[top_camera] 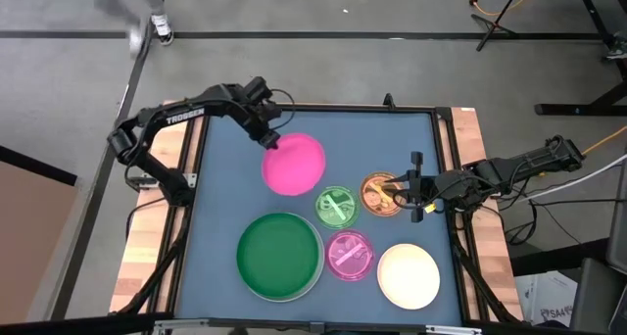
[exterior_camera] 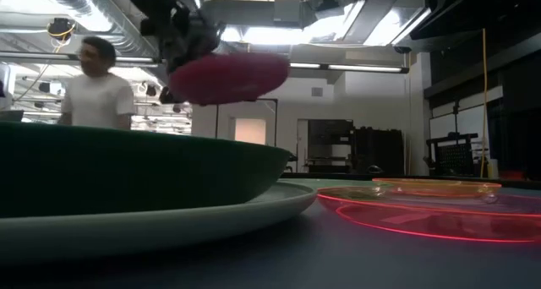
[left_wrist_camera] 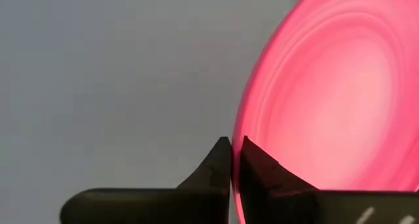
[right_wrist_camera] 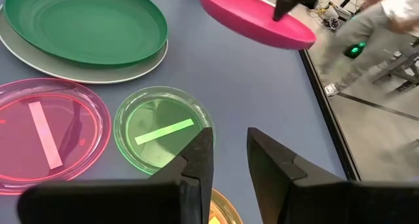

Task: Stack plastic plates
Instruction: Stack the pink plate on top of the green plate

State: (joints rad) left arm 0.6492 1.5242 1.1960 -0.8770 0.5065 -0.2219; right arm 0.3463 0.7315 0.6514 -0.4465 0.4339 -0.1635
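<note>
The left pincer [top_camera: 271,139] is clamped on the rim of the pink plate [top_camera: 294,164], holding it raised above the worktop [top_camera: 220,178], clear of the others. The dark green plate [top_camera: 279,256] sits nested on the white plate [right_wrist_camera: 78,70]; the small green [top_camera: 336,206], orange [top_camera: 382,194] and small pink [top_camera: 350,255] plates and the cream plate [top_camera: 409,274] lie apart nearby. The right pincer [top_camera: 413,192] hovers over the orange plate, fingers apart, holding nothing. These plates look light, stiff and slick, so an edge pinch seems the sensible hold, though a plate may tilt or slip
</note>
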